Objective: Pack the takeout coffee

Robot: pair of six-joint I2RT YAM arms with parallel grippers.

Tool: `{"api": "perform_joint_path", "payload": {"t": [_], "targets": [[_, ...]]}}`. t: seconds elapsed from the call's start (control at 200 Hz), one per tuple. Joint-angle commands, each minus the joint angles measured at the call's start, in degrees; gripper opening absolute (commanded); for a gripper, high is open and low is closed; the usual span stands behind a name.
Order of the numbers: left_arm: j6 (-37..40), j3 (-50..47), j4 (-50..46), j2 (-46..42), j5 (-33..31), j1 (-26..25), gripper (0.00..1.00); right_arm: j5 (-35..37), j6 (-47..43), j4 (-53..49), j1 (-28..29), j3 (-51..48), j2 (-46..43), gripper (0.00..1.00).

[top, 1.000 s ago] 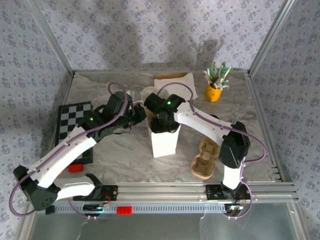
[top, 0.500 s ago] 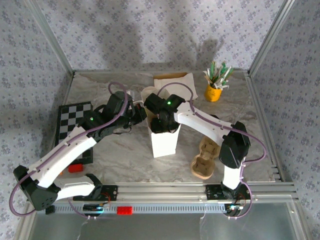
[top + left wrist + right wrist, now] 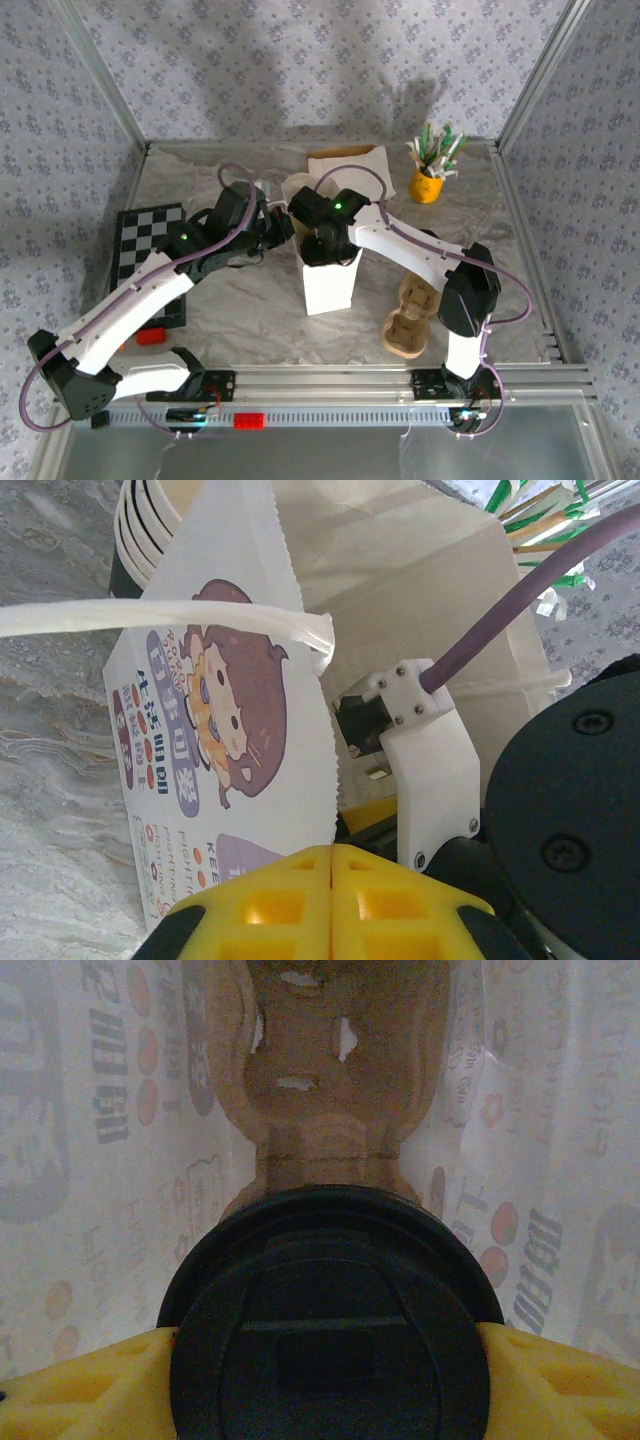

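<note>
1. Left gripper [image 3: 332, 868]: the yellow fingers are pressed flat together on the saw-toothed top edge of the white paper bag [image 3: 230, 670]. The likely purpose is to hold the mouth open and the bag upright while the other arm loads it.
2. Right gripper [image 3: 330, 1365]: it reaches down through the bag mouth, with its fingers opening on either side of the takeout coffee [image 3: 330, 1310]. The coffee's black lid faces the wrist camera, and the cup wall beneath is hidden.
3. Position of the takeout coffee: it is inside the bag, over a moulded pulp cup carrier [image 3: 325, 1120] lying at the bottom. Whether the cup is seated in a socket cannot be told. The carrier is presumably there to stop the cup tipping.
4. Bystanders: a second pulp carrier [image 3: 408, 322] lies on the table just right of the bag. A yellow cup of sticks [image 3: 428, 185] stands well apart at the far right.
5. Writing: the bag face shows a brown-haired cartoon girl [image 3: 225, 710] beside white Chinese characters on purple, which I cannot read. The Latin letters "KEE" begin a line that is cut off by the fingers. From inside, the print shows reversed through the paper. The lid bears no legible mark.
</note>
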Motion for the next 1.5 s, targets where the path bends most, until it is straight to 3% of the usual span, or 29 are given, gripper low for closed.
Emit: {"api": "perform_joint_path", "payload": {"t": [0.0,0.6,1.019,1.494], "targets": [[0.9,2.0,-0.1,0.7,0.9,0.3,0.07,-0.1,1.6,-1.1,0.3,-2.4,0.3,0.68],[1.4,2.0,-0.2,1.0,0.2,0.4,0.03,-0.6,1.2,-2.5,1.2,-1.0,0.3,0.69],[1.6,2.6,-0.8,0.9,0.3,0.6,0.05,0.6,1.6,-0.9,1.3,-3.4,-0.4,0.69],[1.9,3.0,-0.7,1.2,1.0,0.6,0.08,3.1,2.4,-2.2,1.3,-0.3,-2.1,0.79]]}}
